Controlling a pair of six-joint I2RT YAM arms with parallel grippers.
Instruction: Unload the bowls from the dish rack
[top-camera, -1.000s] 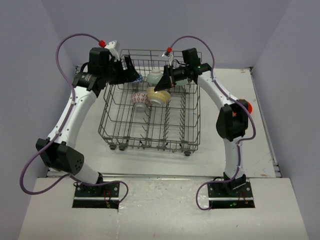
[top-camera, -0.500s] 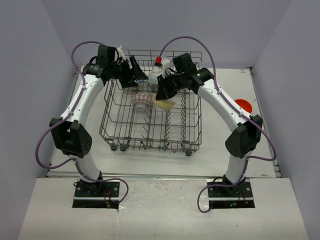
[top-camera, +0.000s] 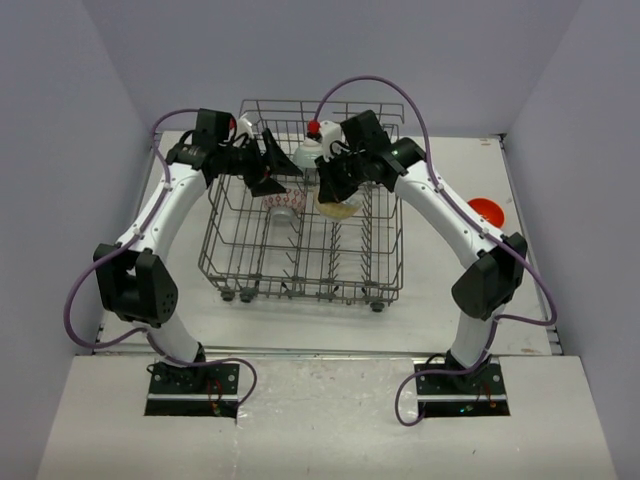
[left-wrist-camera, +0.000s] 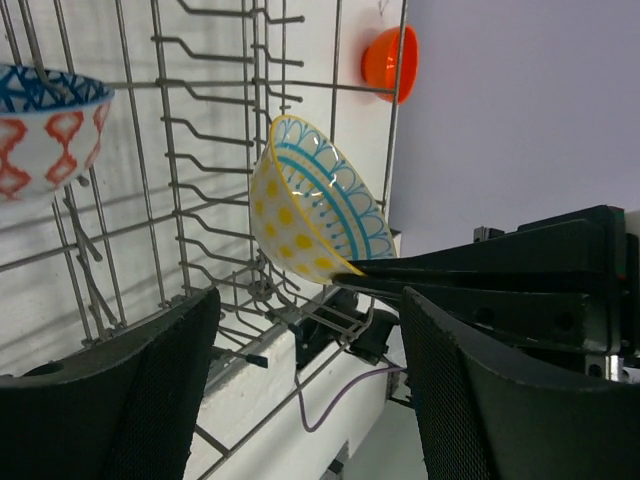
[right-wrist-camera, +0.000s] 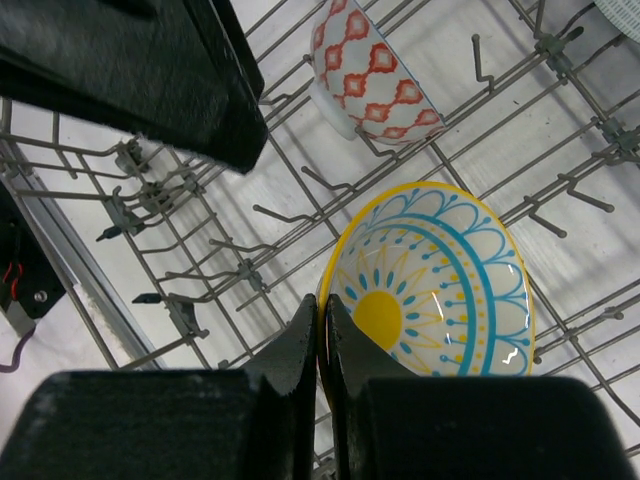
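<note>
The grey wire dish rack (top-camera: 250, 262) stands mid-table. My right gripper (right-wrist-camera: 322, 312) is shut on the rim of the cream bowl with yellow inside (right-wrist-camera: 435, 285), held tilted over the rack's back part (top-camera: 338, 206). The left wrist view shows this bowl (left-wrist-camera: 310, 205) too. My left gripper (top-camera: 272, 166) is open and empty, just left of it above the red-and-white zigzag bowl (top-camera: 283, 200), which sits in the rack (right-wrist-camera: 375, 75). A mint green bowl (top-camera: 308, 154) sits at the rack's back. The orange-red bowl (top-camera: 486, 211) lies on the table to the right.
Upright tines (right-wrist-camera: 190, 270) fill the rack's floor under both grippers. The rack's tall wire sides (top-camera: 385, 255) ring the bowls. The two grippers are close together over the rack's back half. Purple cables loop above both wrists.
My right gripper has closed on the cream bowl and tipped it up and slightly right. My left gripper has swung right, in over the rack's back-left part.
</note>
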